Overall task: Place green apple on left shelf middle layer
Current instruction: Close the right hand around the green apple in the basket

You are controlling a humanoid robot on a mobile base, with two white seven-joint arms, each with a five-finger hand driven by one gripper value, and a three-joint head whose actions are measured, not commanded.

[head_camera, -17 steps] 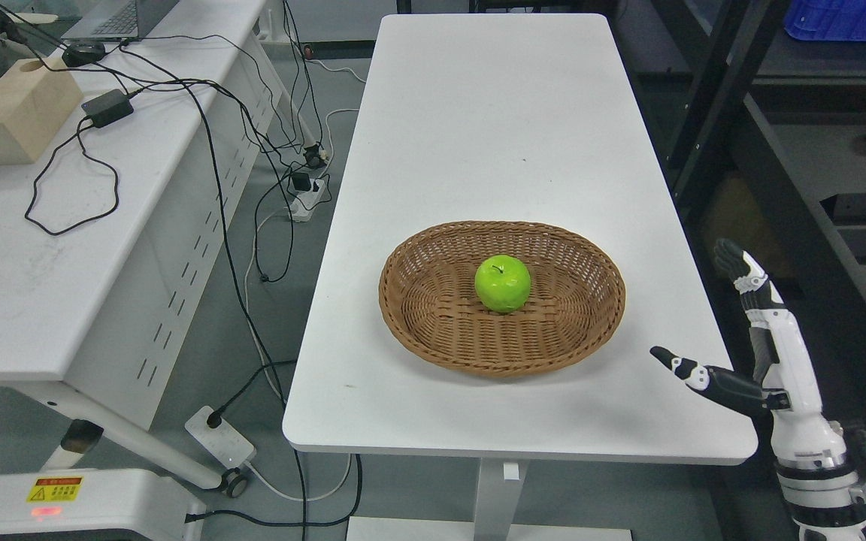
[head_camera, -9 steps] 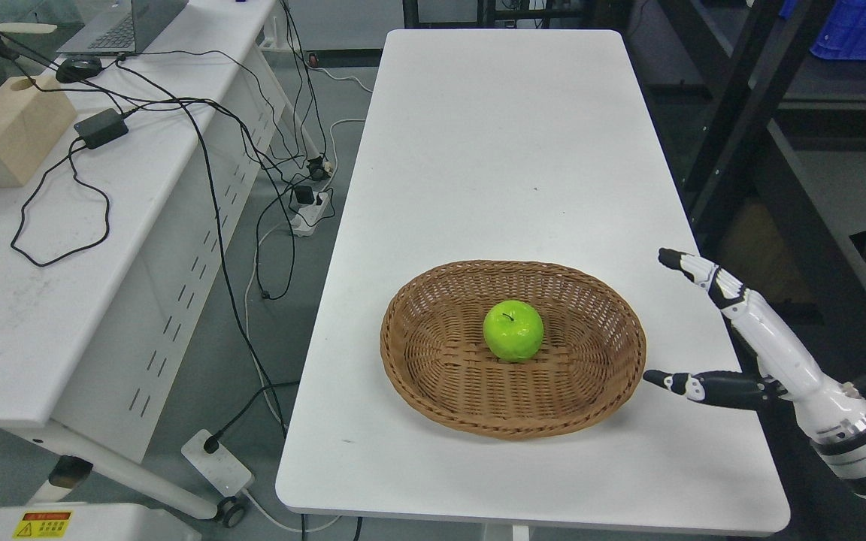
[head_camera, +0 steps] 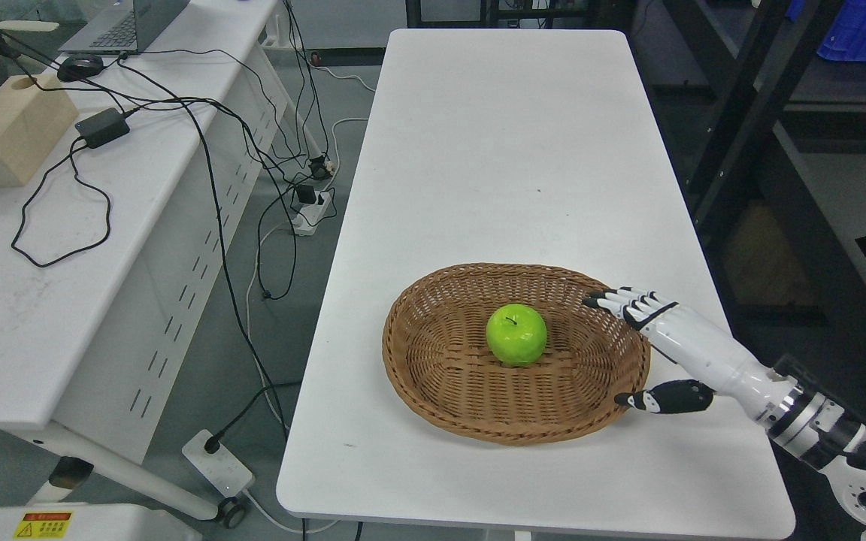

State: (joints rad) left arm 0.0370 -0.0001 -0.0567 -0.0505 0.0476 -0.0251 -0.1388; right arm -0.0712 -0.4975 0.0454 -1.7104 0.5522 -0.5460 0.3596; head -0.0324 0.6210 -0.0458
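Observation:
A green apple (head_camera: pixel 516 334) sits upright in the middle of a brown wicker basket (head_camera: pixel 433 383) on the white table (head_camera: pixel 508 150). My right hand (head_camera: pixel 613 349) comes in from the lower right and hovers over the basket's right rim. It is open, fingers (head_camera: pixel 617 300) stretched out toward the apple and thumb (head_camera: pixel 662 398) spread below. It holds nothing and is a short way right of the apple. The left arm is out of view.
A dark shelf frame (head_camera: pixel 741 113) stands right of the table, with a blue crate (head_camera: pixel 865 30) at the top right. A second white table (head_camera: pixel 19 248) at the left carries cables, a power adapter (head_camera: pixel 102 126) and a wooden block (head_camera: pixel 8 139). Power strips lie on the floor between the tables.
My right hand has swung left from beyond the table's right edge to over the basket's right rim, fingers now level and pointing at the apple. The camera tilted earlier; the apple stays put.

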